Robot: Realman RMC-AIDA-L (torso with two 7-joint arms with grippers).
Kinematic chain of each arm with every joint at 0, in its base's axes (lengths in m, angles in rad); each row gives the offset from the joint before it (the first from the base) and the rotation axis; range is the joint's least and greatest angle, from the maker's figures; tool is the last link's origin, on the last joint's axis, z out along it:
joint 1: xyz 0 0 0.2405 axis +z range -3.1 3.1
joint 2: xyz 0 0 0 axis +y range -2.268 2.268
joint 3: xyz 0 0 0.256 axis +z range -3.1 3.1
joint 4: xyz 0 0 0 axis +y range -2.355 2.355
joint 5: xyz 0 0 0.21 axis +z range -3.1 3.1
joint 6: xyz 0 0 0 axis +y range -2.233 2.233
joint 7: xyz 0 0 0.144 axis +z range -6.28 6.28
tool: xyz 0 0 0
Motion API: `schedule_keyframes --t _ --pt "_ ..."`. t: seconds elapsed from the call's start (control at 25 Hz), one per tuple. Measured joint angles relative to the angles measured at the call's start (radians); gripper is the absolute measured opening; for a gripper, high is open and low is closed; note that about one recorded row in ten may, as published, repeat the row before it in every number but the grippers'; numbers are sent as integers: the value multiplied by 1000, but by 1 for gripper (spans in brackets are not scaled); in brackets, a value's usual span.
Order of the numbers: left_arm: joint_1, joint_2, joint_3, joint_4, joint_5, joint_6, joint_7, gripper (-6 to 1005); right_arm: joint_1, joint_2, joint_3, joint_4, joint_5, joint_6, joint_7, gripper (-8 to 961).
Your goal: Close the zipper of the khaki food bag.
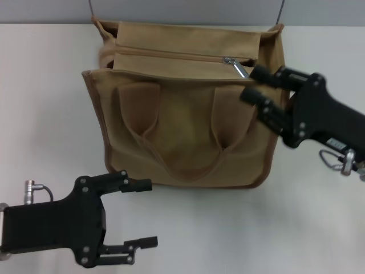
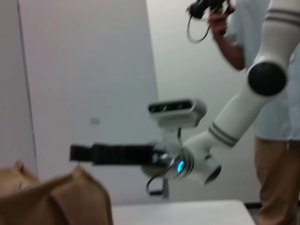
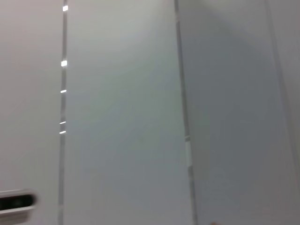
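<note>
The khaki food bag (image 1: 182,131) stands upright on the white table, one looped handle hanging down its front. The zipper (image 1: 171,56) runs across the top panel, and its silver pull tab (image 1: 236,67) lies near the right end. My right gripper (image 1: 251,83) is open at the bag's upper right corner, its upper fingertip just right of the pull tab and not holding it. My left gripper (image 1: 147,213) is open and empty, low at the front left, below the bag. The left wrist view shows a corner of the bag (image 2: 56,201) and the right gripper (image 2: 93,153) above it.
The white table (image 1: 45,114) extends on both sides of the bag. A person (image 2: 276,117) stands beyond the table behind the right arm (image 2: 243,103). The right wrist view shows a wall (image 3: 140,112) and part of the left arm's camera.
</note>
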Motion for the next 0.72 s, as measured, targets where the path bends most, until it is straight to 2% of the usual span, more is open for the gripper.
schedule_keyframes --t 0.08,0.12,0.16,0.28,0.32,0.48,0.72 --pt "-2 -1 -20 -17 -1 -19 2 751 4 -2 -46 -1 0 0 0 370" --pt "-7 -2 -67 -46 -11 -39 3 751 7 -5 -99 -1 -4 0 0 371" --pt "-7 -2 -67 -46 -11 -39 3 752 7 -5 -99 -1 -4 0 0 372" --pt "-19 2 -163 -106 -17 -43 -3 752 4 -7 -131 -3 -66 0 -1 375" --pt "-21 3 -172 -111 -16 -44 -16 753 -1 -6 -133 -7 -149 4 -1 377" --pt "-28 7 -169 -113 1 -43 -72 754 -6 -4 -134 -4 -232 13 -1 381" --pt "-36 3 -160 -111 114 -34 -85 756 -34 -2 -127 5 -247 13 0 577"
